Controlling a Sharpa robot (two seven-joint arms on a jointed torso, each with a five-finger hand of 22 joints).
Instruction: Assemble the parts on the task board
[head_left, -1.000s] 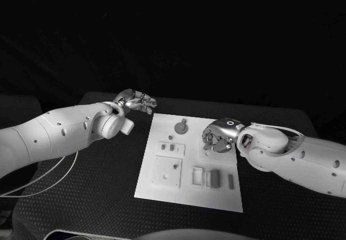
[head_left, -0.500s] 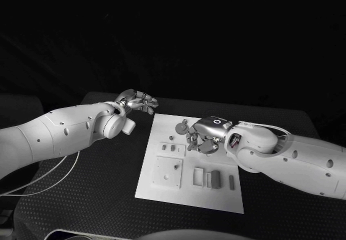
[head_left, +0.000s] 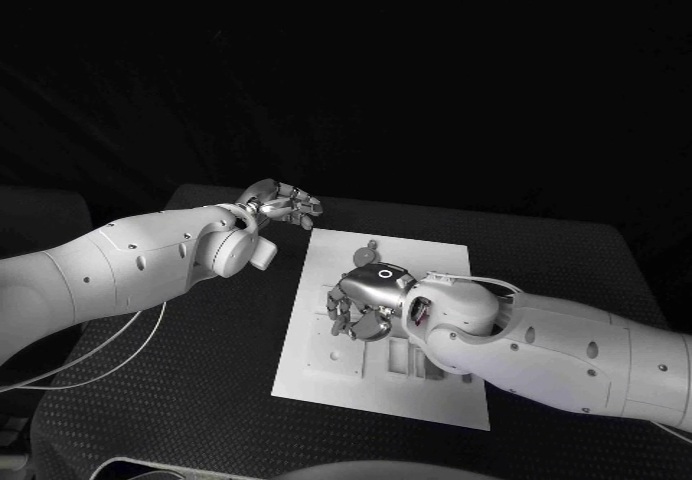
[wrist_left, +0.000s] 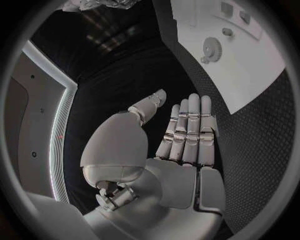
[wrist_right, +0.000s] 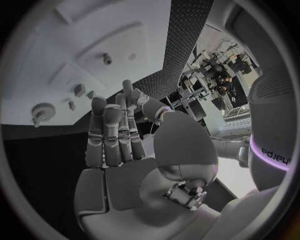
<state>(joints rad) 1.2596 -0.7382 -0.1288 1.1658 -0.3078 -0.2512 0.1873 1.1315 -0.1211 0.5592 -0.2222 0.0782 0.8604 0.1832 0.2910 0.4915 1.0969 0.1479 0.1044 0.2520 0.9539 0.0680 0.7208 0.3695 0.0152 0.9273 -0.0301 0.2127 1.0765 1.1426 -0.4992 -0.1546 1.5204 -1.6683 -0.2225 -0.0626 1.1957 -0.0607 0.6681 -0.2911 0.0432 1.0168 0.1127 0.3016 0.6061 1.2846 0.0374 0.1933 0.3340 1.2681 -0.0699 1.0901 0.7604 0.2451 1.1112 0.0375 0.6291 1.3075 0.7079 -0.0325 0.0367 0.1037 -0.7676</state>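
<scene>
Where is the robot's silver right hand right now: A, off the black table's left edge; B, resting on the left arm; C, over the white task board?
C: the right hand hangs over the white task board, with fingers and thumb closed on a small part in the right wrist view.

A black table (head_left: 188, 340) with a finely textured top fills the foreground. A thin pale cable (head_left: 87, 360) loops above the table's left part, possibly resting on it. Beyond the table's far edge lies darkness.
</scene>
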